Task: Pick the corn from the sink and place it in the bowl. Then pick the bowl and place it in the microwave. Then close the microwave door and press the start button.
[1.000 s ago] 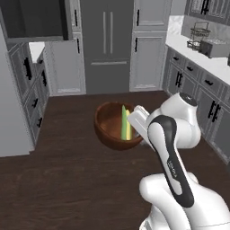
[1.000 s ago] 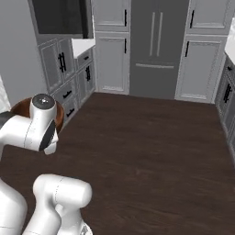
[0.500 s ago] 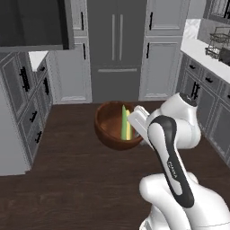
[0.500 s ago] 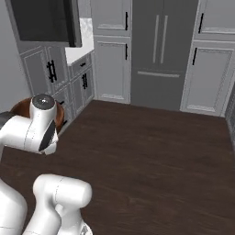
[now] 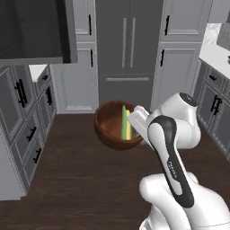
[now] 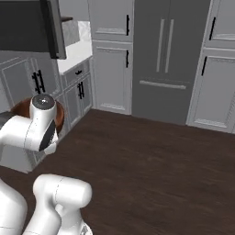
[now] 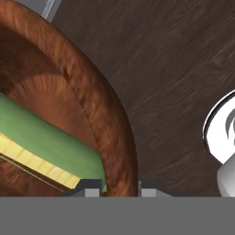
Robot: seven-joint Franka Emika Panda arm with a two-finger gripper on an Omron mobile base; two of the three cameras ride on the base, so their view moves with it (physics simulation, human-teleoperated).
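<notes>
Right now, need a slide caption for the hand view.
Gripper shut on the wooden bowl rim, corn lying inside, dark wood floor below.

In the right base view, the bowl is mostly hidden by the white wrist, the corn runs off the hand view's left edge, and the microwave is cropped at the top.

base views: behind arm, left/right, facing fridge | hand view: close over bowl rim
</notes>
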